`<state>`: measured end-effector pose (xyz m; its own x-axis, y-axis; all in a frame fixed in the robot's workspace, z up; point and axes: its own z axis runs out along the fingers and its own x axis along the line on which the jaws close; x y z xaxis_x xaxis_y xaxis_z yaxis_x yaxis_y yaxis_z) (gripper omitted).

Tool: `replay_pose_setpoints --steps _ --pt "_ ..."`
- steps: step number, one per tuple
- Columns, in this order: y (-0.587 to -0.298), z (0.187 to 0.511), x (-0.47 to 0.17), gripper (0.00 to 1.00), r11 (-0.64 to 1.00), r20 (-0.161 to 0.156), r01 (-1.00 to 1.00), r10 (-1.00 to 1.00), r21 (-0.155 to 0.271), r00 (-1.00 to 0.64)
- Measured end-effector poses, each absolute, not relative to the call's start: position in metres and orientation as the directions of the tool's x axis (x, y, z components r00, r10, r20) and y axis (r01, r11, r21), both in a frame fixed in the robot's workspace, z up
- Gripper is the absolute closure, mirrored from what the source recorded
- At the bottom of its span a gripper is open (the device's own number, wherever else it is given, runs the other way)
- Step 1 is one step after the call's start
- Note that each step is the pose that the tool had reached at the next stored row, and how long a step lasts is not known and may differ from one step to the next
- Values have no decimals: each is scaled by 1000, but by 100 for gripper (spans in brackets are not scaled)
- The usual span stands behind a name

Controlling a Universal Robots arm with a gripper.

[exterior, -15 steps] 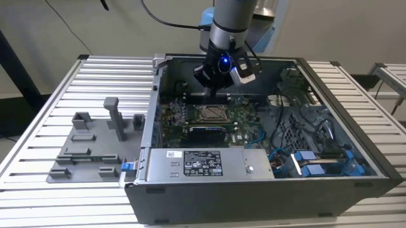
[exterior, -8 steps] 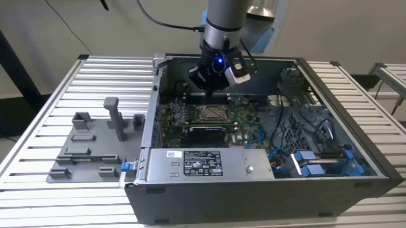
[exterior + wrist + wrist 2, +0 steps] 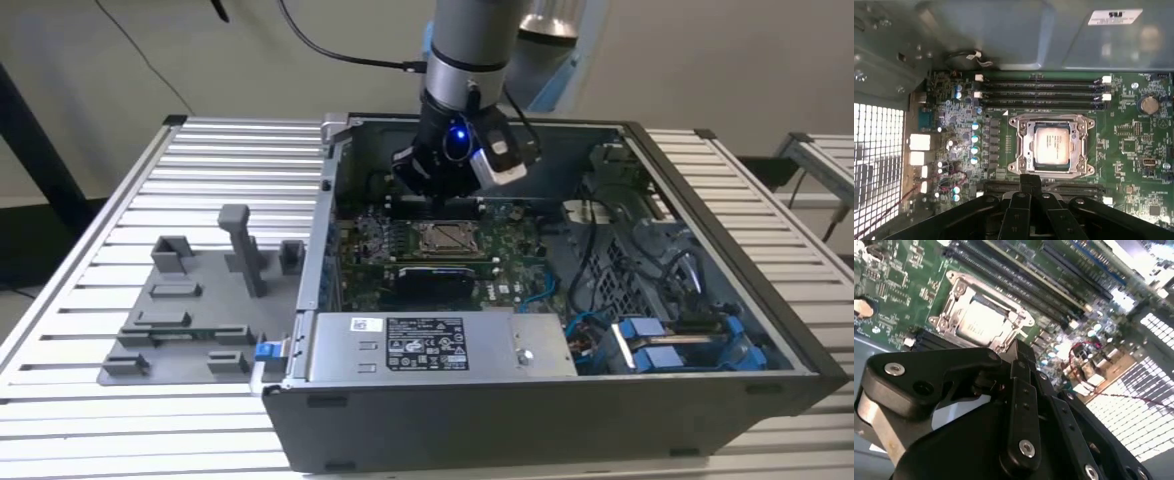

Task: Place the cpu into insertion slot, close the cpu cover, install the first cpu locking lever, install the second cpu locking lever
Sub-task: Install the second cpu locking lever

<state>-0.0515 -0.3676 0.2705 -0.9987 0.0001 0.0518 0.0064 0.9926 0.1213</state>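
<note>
Cpu (image 3: 1052, 144): seated in insertion slot (image 3: 1081, 123) on green motherboard (image 3: 1134, 150), cpu cover (image 3: 1025, 145) lying closed around it; hand (image 3: 1029, 181): fingers together, clenched on nothing, poised just beside the slot.

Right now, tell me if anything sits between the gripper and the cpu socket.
Nothing visible does. The gripper hangs above the board beside the insertion slot; the cpu already lies in it with the cpu cover framing it, open air between.

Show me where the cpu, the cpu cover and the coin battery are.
cpu (image 3: 1052, 145), first wrist view, middle of its metal face.
cpu cover (image 3: 1024, 145), first wrist view, one side bar of the frame.
coin battery (image 3: 1149, 105), first wrist view, its round top.
</note>
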Motion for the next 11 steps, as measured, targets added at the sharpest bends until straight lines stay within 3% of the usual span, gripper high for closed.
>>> replay_pose_setpoints --steps 11 --pt "-386 270 -55 89 992 52 6 0 122 -999"
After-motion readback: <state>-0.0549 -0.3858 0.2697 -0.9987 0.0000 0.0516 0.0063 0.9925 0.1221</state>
